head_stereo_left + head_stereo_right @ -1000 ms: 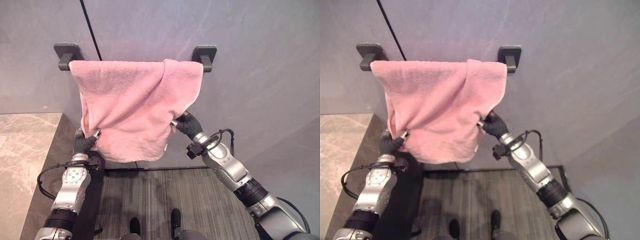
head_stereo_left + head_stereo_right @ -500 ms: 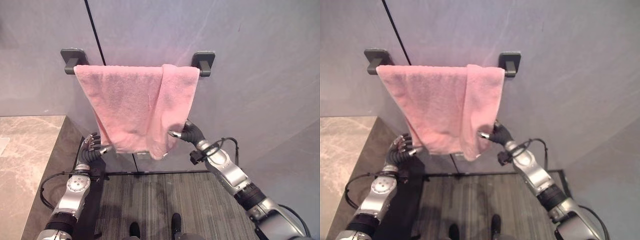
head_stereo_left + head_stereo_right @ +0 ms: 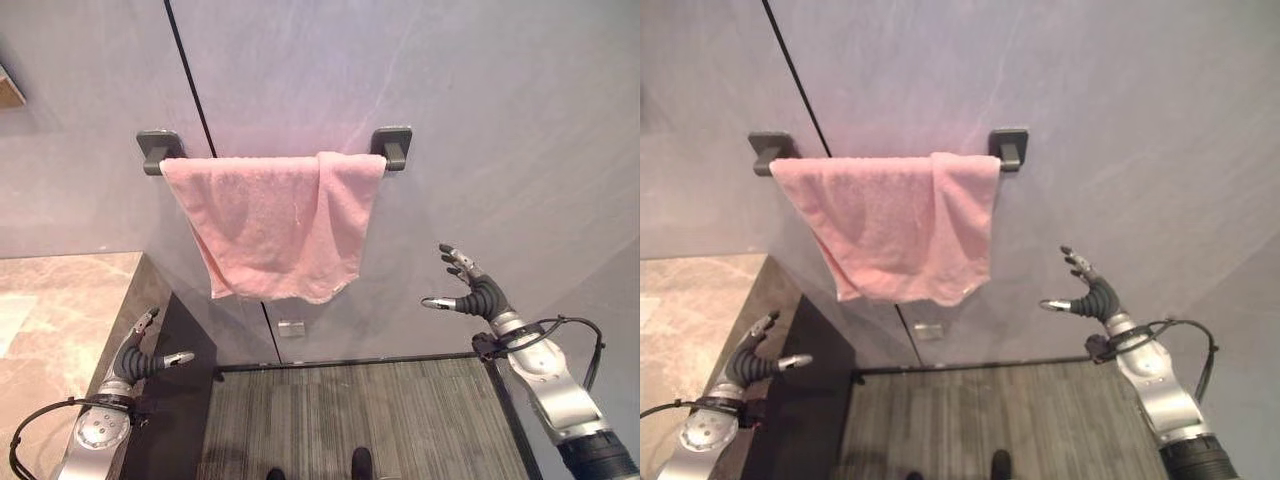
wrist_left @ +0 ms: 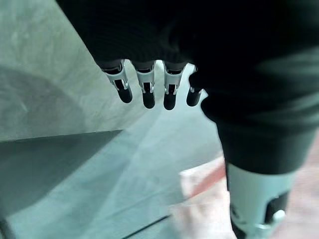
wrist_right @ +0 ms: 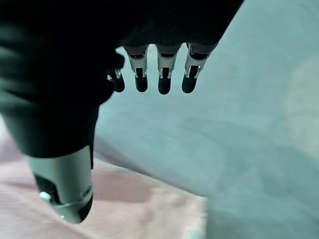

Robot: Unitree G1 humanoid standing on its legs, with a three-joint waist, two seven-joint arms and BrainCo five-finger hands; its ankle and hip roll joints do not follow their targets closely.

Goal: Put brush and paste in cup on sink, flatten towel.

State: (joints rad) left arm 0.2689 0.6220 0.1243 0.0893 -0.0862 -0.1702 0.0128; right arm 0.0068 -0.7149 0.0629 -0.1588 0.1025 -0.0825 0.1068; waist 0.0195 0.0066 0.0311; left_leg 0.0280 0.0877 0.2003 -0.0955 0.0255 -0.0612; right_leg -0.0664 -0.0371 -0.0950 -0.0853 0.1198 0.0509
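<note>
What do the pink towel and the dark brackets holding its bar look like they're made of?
The pink towel looks like terry cloth: nubby, matte surface and soft folds. The dark wall brackets have a smooth matte finish, probably coated metal or plastic; the look leaves that open.

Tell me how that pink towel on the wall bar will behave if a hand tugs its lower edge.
The pink towel is probably floppy and light: it drapes over the towel bar in soft folds, one side doubled over. A tug would likely slide it along or off the bar, since nothing visible pins it. Both the left hand and right hand are open, clear of it.
</note>
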